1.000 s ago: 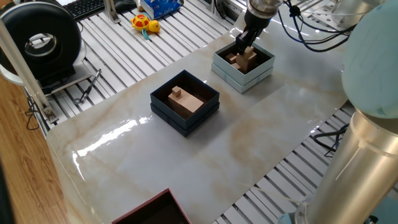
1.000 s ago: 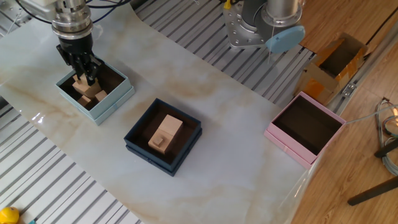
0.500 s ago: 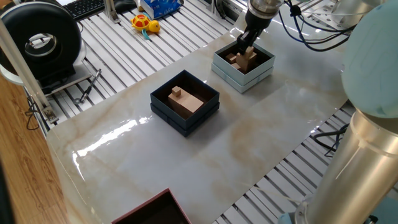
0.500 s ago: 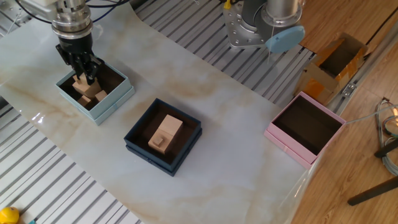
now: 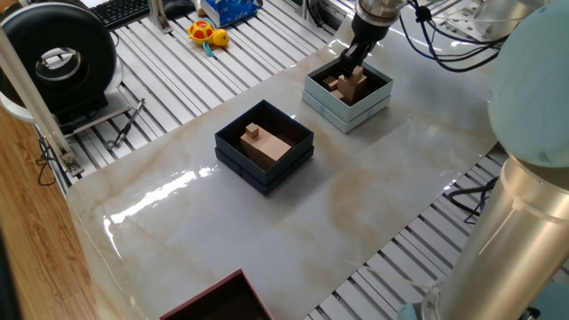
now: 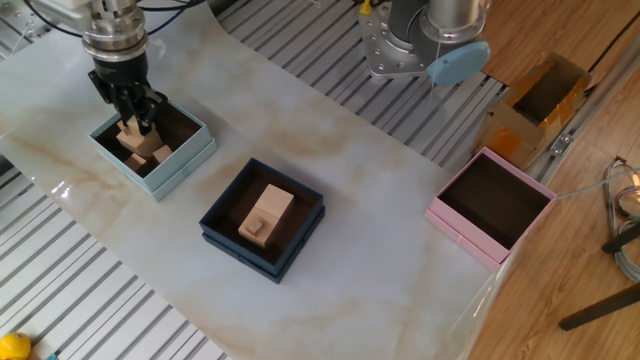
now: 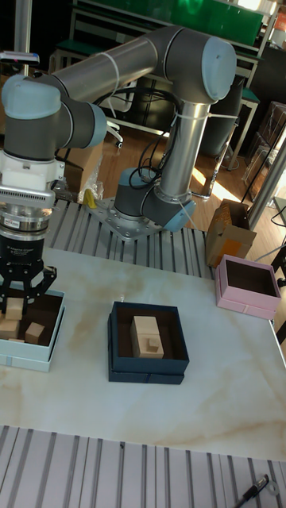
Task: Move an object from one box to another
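Gripper: the gripper (image 6: 133,112) hangs low over the pale blue-grey box (image 6: 190,150), with its fingertips (image 7: 13,289) down inside it
Pincer: its two fingers are pinching the small tan block (image 6: 130,132) between them (best seen in the other fixed view)
Small tan block: it is inside the pale blue-grey box, near the back, standing up between the fingers; I cannot tell if it touches the floor of the box
Other bits in that box: more small wooden pieces (image 6: 158,154) lie just beside the block on the dark floor
Pale blue-grey box: it sits on the marble table (image 5: 267,231) at one end, near the edge
Dark navy box: the dark navy box (image 5: 233,158) sits near the middle of the table, well apart from the pale one
Inside the dark box: a flat brown wooden block (image 5: 274,148) lies there, with a tiny wooden cube (image 5: 252,132) on top of it
Pink box: a pink box (image 6: 451,219) with a dark inside sits at the far end of the table, close to the edge
Arm: the grey robot arm (image 7: 119,63) bends over from its base (image 7: 151,210) behind the table
Off the table: a yellow and red toy (image 5: 206,35) lies on the metal slats
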You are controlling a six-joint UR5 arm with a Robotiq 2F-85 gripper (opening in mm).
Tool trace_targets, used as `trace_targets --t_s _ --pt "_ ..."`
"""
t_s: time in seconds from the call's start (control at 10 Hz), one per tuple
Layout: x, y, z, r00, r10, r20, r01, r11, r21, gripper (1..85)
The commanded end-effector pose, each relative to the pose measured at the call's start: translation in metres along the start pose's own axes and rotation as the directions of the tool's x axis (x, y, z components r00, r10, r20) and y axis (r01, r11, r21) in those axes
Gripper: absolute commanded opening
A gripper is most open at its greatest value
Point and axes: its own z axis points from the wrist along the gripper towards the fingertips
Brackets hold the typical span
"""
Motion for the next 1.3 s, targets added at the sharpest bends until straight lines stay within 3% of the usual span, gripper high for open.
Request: trace_targets --t_s 0.0,0.8,1.2 --pt "-0.001 0.0 -0.002 1.0 -0.008 0.006 0.009 1.0 -0.013 37.7" --pt "-0.001 0.002 -0.007 1.0 -0.017 0.009 0.018 0.999 -0.029 42.0" --pt "0.0 0.015 -0.048 1.0 -0.027 0.001 0.027 0.998 -0.048 43.0"
